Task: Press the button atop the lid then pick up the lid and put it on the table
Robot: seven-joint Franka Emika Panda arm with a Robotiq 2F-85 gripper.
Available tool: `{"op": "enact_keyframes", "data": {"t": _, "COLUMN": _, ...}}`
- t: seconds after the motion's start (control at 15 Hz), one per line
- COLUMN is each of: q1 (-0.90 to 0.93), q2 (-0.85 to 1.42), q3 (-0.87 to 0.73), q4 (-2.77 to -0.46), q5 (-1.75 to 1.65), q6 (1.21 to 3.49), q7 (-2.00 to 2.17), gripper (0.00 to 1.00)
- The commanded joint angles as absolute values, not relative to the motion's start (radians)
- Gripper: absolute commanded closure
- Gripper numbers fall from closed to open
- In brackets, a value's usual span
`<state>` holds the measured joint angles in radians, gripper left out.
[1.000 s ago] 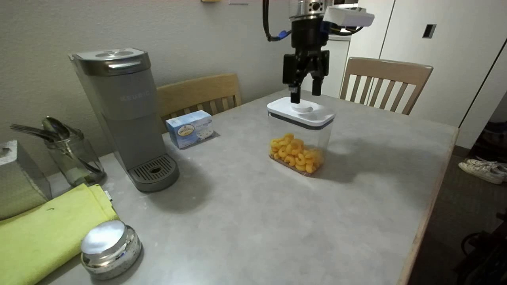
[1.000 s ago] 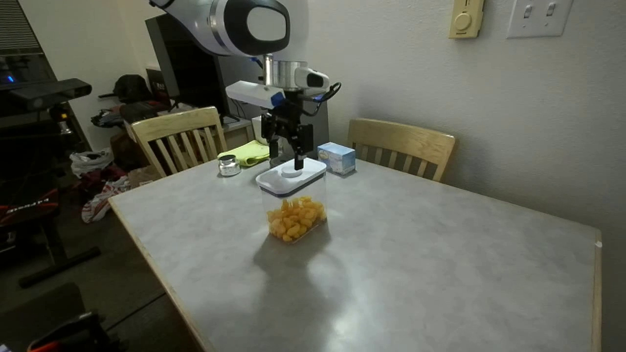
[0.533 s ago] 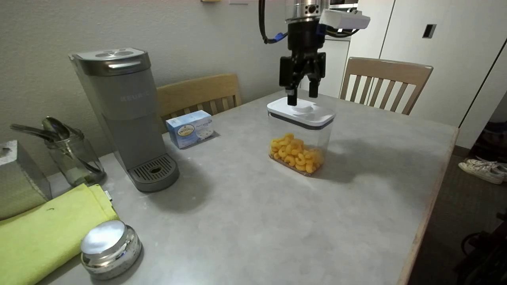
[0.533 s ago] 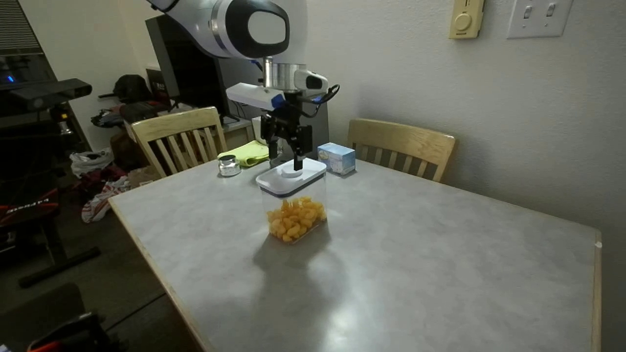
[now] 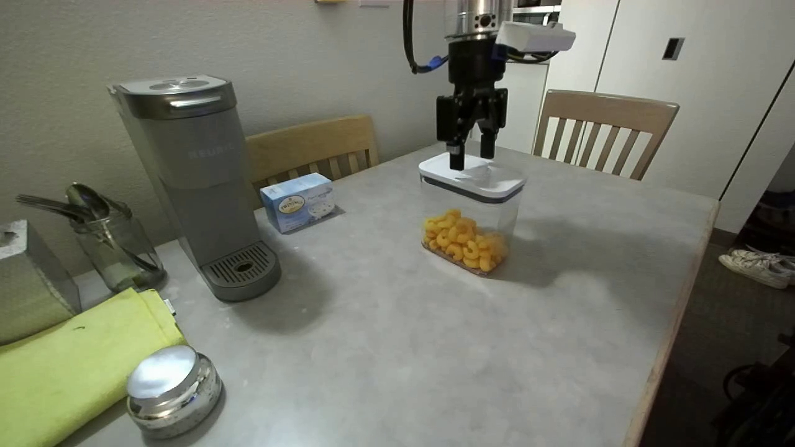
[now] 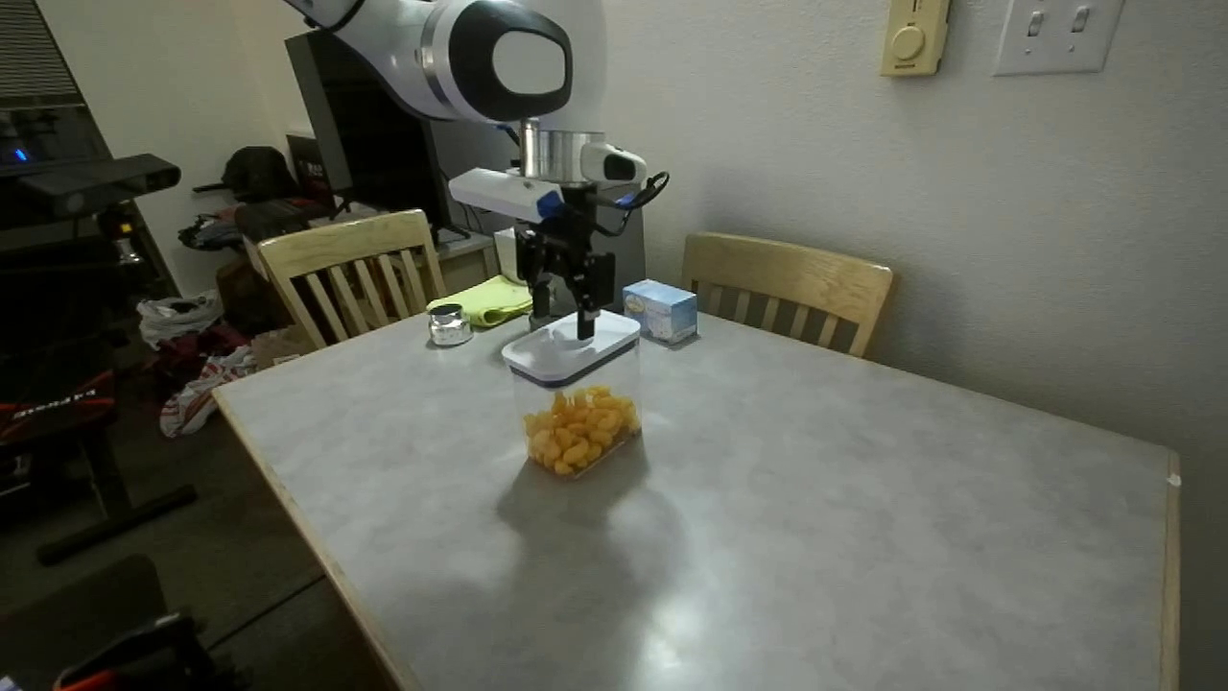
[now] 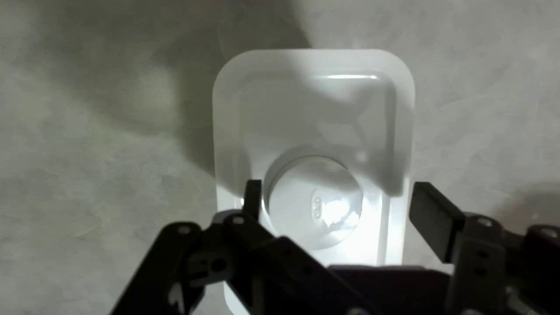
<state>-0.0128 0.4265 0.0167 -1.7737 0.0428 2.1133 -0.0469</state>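
Note:
The flat white lid [image 5: 500, 182] sits on a clear container [image 5: 463, 208] holding yellow-orange pieces; the lid also shows in an exterior view [image 6: 547, 360] and in the wrist view [image 7: 280, 105]. The button [image 7: 306, 188] is a round, raised white disc in the lid's middle. My gripper [image 5: 472, 156] is open and empty, pointing down just over the lid. In the wrist view the gripper [image 7: 343, 208] has one finger at the button's left edge and one past the lid's right edge. I cannot tell whether a fingertip touches the lid. The container stands on the light grey table [image 5: 397, 347].
A coffee machine [image 5: 192, 186], a blue tea box [image 5: 298, 202], a cutlery jar [image 5: 121, 248], a yellow-green cloth [image 5: 81, 360] and a round shiny metal jar [image 5: 174, 391] stand on the table. Wooden chairs [image 6: 787, 288] stand at its edges.
My gripper has come down a little toward the lid and drifted slightly left in an exterior view, staying open. The lid and container have not moved.

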Motion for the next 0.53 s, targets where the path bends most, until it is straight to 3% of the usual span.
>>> {"op": "enact_keyframes", "data": {"t": 0.0, "q1": -0.012, "q2": 0.454, "q3": 0.008, "q4": -1.740, "q5": 0.035, "q6": 2.118, "q7": -0.038, "gripper": 0.16}}
{"op": "enact_keyframes", "data": {"t": 0.47, "q1": -0.012, "q2": 0.458, "q3": 0.003, "q4": -1.721, "q5": 0.027, "q6": 2.135, "q7": -0.041, "gripper": 0.25}}
